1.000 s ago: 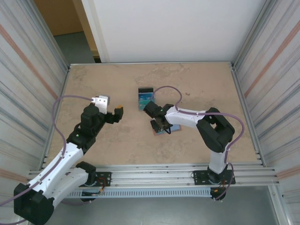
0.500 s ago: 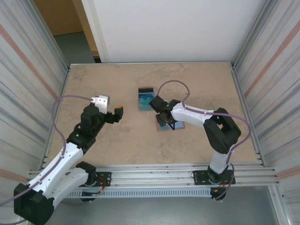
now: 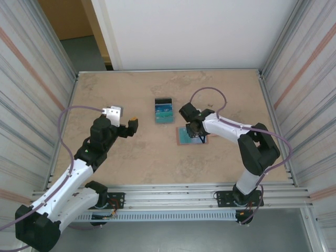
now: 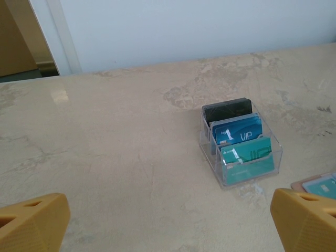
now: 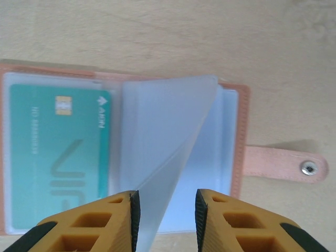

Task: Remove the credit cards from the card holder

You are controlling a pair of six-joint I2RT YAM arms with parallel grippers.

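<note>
The card holder, a reddish-brown leather wallet, lies open on the table. Its strap tab points right in the right wrist view. A teal credit card sits in its left clear pocket. A pale translucent sleeve page stands up from the spine. My right gripper hovers right over the wallet, open; the sleeve leans on the left pad and is not pinched. My left gripper is wide open over bare table to the left. The wallet's corner shows beside its right finger.
A clear plastic card stand holds black, blue and teal cards at mid-table, just behind and left of the wallet. Metal walls close in the left and right sides, and a rail runs along the near edge.
My right gripper has moved right and farther back over the wallet, and the wallet has shifted slightly the same way. The left arm has stayed still.
</note>
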